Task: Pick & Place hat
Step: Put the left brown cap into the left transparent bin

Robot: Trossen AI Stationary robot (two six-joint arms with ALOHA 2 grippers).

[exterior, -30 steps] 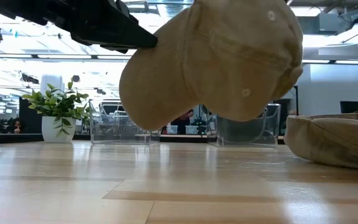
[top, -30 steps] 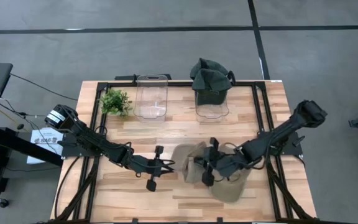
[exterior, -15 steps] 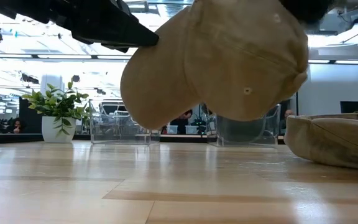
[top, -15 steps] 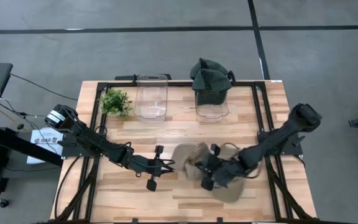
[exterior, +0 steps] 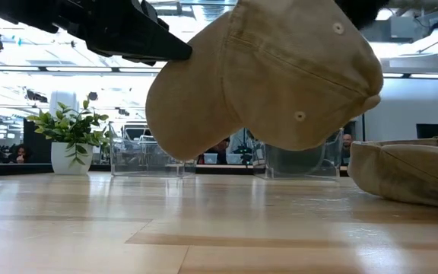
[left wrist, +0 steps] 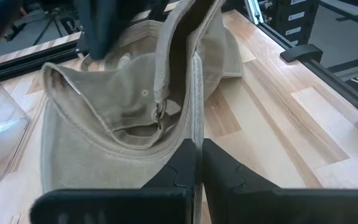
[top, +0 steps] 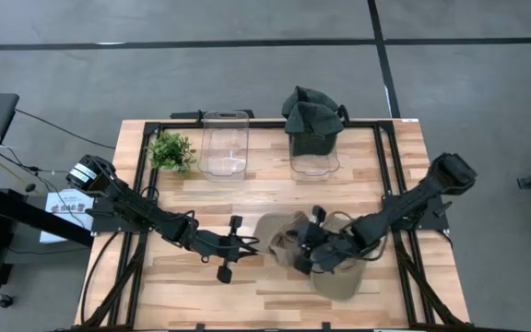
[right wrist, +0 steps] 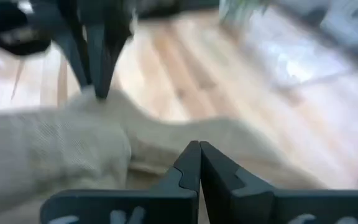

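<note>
A tan cap (top: 279,232) hangs in the air between my two grippers, over the table's near middle. In the low view the tan cap (exterior: 265,76) is clear of the wood. My left gripper (top: 252,243) reaches in from the table's left and is shut on the cap. My right gripper (top: 304,251) comes from the right and is shut at the cap's other side. A second tan cap (top: 344,277) lies flat on the table under the right arm; it also shows in the low view (exterior: 409,171). My left gripper (left wrist: 197,144) pinches the edge of the cap's brim (left wrist: 193,121) between its two fingers, coming level from the table's left. The cap is lifted clear and its hollow inside faces the wrist camera. My right gripper (right wrist: 199,146) is shut at the cap's right side, slanting in from the table's right. Whether it has hold of any part of the cap, I cannot tell.
Two clear bins stand at the far edge: one empty (top: 224,143), one (top: 314,157) topped with dark green caps (top: 312,112). A small potted plant (top: 171,150) stands at the far left. Bare wood lies along the near left.
My right gripper has shifted a little over the table's near middle, staying shut at the cap. The cap has turned slightly in the air: in the low view its right end has swung out and a bit lower. My left gripper has kept still.
</note>
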